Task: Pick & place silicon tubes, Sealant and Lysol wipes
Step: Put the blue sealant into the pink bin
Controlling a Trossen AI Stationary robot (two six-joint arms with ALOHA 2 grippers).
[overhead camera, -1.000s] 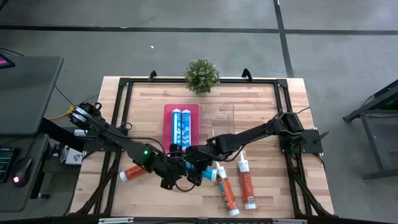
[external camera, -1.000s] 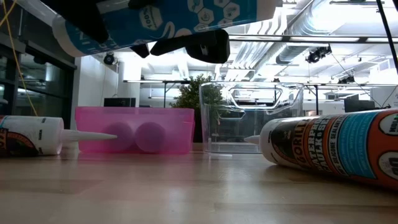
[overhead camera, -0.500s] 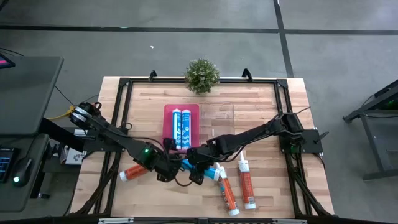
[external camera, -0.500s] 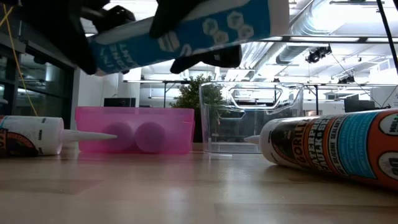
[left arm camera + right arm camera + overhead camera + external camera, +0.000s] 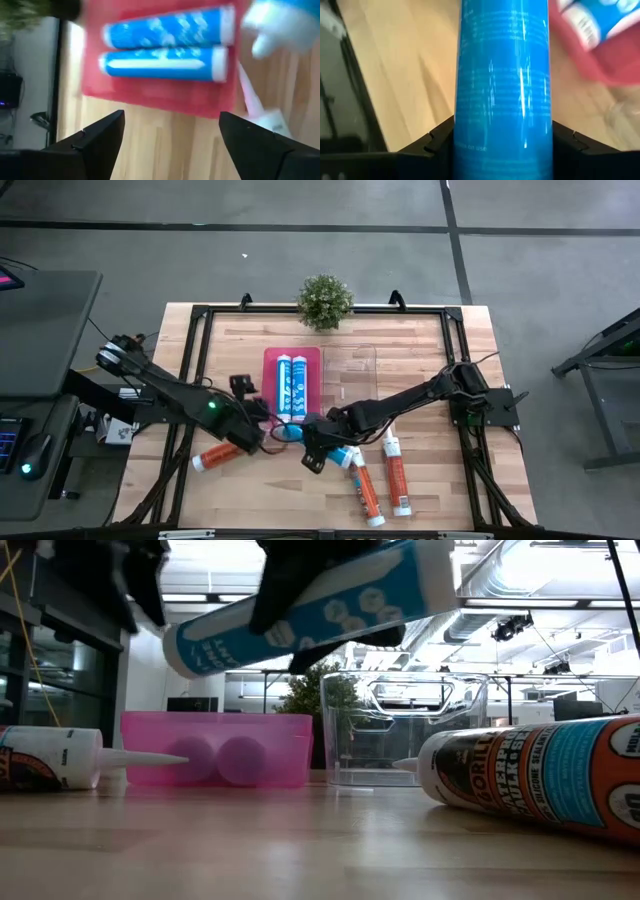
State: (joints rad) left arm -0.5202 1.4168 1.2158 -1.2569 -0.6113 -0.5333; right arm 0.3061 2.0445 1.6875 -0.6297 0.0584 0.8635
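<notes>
- Two blue tubes (image 5: 290,385) lie in the pink tray (image 5: 270,370).
- Right gripper (image 5: 312,438) clamps a third blue tube (image 5: 310,605) — raised, just beside the tray.
- Left gripper (image 5: 258,415) — fingers spread, empty.

high: overhead, straight down | low: table-level | shared: pink tray (image 5: 271,380)

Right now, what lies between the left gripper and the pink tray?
Bare wood only. In the left wrist view, the open left gripper looks over empty tabletop to the pink tray holding two blue tubes.
</notes>
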